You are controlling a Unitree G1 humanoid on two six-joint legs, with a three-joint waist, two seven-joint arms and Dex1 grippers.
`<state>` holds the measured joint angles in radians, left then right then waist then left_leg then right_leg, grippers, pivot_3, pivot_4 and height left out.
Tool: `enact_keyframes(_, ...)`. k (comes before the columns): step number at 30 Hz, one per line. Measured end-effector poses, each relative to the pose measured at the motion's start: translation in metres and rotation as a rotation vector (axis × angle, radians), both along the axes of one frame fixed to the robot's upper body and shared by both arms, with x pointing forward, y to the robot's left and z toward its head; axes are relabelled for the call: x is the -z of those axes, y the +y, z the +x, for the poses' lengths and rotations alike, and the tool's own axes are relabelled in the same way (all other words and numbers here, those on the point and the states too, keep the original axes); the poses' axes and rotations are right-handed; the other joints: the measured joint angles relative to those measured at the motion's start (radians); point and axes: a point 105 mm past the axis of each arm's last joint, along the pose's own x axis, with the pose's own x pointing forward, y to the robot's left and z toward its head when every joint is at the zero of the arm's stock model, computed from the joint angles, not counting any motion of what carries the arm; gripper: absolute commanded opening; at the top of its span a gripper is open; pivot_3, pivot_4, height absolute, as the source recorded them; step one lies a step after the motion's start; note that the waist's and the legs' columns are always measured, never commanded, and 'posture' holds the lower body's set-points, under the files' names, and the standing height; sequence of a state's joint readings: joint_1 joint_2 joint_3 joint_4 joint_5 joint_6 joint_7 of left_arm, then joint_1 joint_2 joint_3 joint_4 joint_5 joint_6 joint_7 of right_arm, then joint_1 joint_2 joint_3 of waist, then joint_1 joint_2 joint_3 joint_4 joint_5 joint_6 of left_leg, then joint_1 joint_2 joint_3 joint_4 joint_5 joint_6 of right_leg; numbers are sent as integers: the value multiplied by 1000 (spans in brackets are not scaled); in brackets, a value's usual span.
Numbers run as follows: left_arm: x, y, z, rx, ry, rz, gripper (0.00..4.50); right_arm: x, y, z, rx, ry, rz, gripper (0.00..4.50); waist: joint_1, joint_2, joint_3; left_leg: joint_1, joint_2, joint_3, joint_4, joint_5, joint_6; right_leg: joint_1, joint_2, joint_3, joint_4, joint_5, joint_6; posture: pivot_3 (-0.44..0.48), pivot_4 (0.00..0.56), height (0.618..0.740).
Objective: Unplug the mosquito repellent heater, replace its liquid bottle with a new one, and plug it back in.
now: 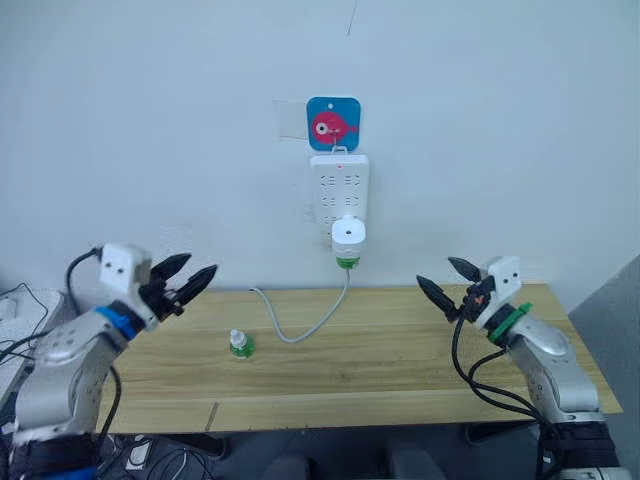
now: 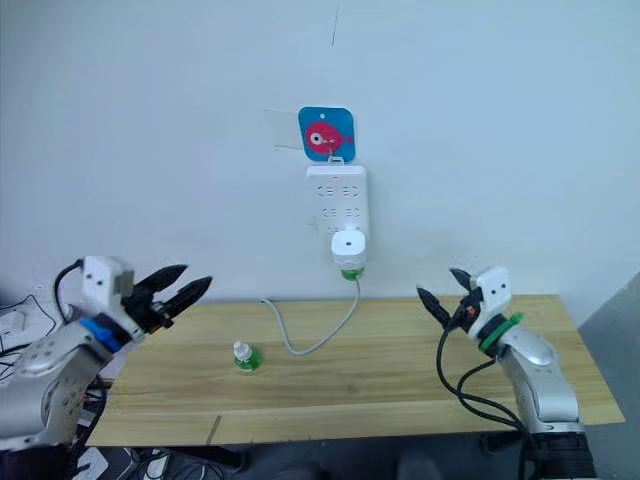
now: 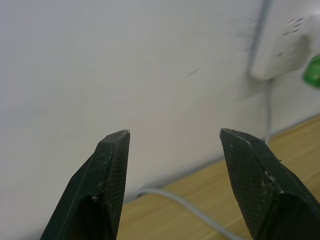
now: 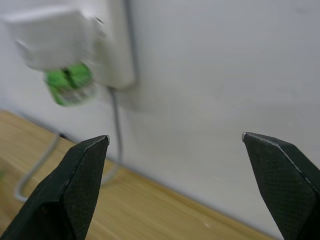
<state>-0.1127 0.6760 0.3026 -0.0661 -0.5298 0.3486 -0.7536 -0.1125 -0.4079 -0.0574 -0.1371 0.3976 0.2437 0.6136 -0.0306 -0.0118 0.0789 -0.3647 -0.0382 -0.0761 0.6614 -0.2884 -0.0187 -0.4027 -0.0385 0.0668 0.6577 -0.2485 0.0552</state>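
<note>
The mosquito repellent heater (image 1: 347,236), small, white and domed, is plugged into the bottom of the white power strip (image 1: 339,186) on the wall, with a green liquid bottle (image 1: 346,263) under it. A second small green bottle (image 1: 240,344) with a white cap stands on the wooden table (image 1: 400,360), left of centre. My left gripper (image 1: 192,279) hovers open above the table's left end, empty. My right gripper (image 1: 446,277) is open and empty over the right end. In the right wrist view the heater (image 4: 50,37) and its bottle (image 4: 70,83) lie at the upper left, above the left fingertip.
A grey-white cable (image 1: 300,325) runs from the power strip down onto the table in a loop. A blue sticker hook with a pink fish (image 1: 333,123) holds the strip on the wall. Cables (image 1: 15,330) lie off the table's left end.
</note>
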Motion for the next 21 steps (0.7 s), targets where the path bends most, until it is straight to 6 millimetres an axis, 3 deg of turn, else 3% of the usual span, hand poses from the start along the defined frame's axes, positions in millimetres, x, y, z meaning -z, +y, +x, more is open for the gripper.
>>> enact_keyframes(3,-18,-28,14,126,-33,6,2980,-20,24,-1,-77,-21,53,4500,-2,-1,1,0,0,0,0,0,0,0,0,0,0,0,0,-33,87,740)
enact_keyframes(7,-29,-49,29,228,-45,14,2980,-37,40,-2,-117,-38,80,4500,-3,-1,1,0,0,0,0,0,0,-1,1,0,0,0,0,-57,88,740)
enact_keyframes(15,-29,-83,68,360,-40,16,2980,-39,53,-2,-124,-25,112,4500,-13,-3,3,-1,-1,0,1,0,0,0,1,0,-1,0,0,-88,87,740)
enact_keyframes(21,-19,-99,88,404,-33,17,2980,-33,48,-2,-87,-12,95,4500,-33,-5,5,-1,-1,0,1,0,0,-1,1,0,-1,0,1,-122,92,740)
